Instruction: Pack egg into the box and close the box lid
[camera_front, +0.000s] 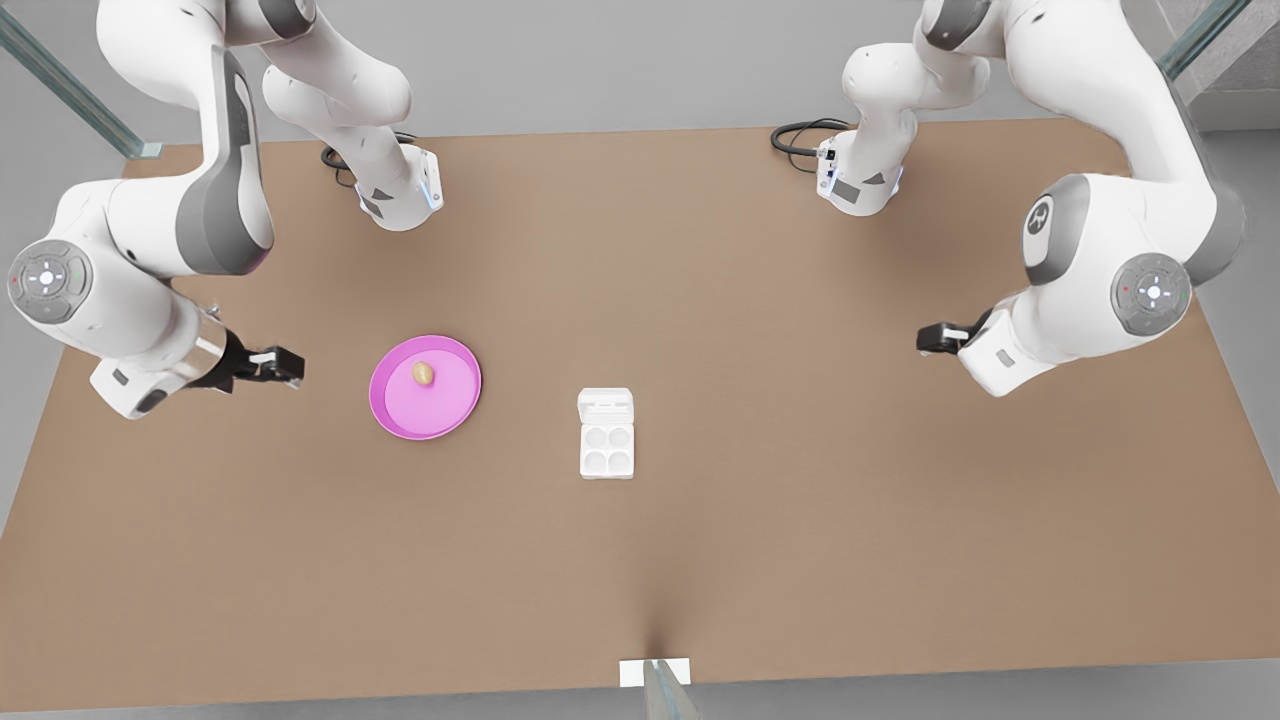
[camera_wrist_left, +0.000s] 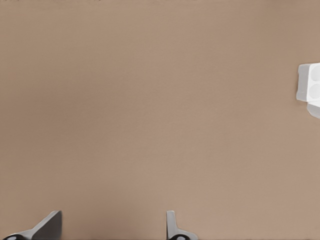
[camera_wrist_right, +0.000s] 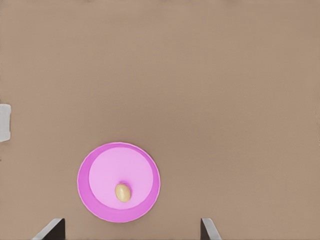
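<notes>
My right gripper (camera_front: 285, 366) hangs open and empty beside the plate (camera_front: 455, 400) holding the egg (camera_front: 423, 373); my left gripper (camera_front: 925, 338) waits open, box (camera_front: 607, 446) unlidded

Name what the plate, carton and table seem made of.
Plate: probably plastic, uniform glossy pink with raised rim. Box: moulded plastic or pulp, matte white with four formed cups. Table: flat matte brown, maybe board; no grain visible.

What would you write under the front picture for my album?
Egg waits on pink plate; box sits open; both grippers, right and left, hover.
</notes>
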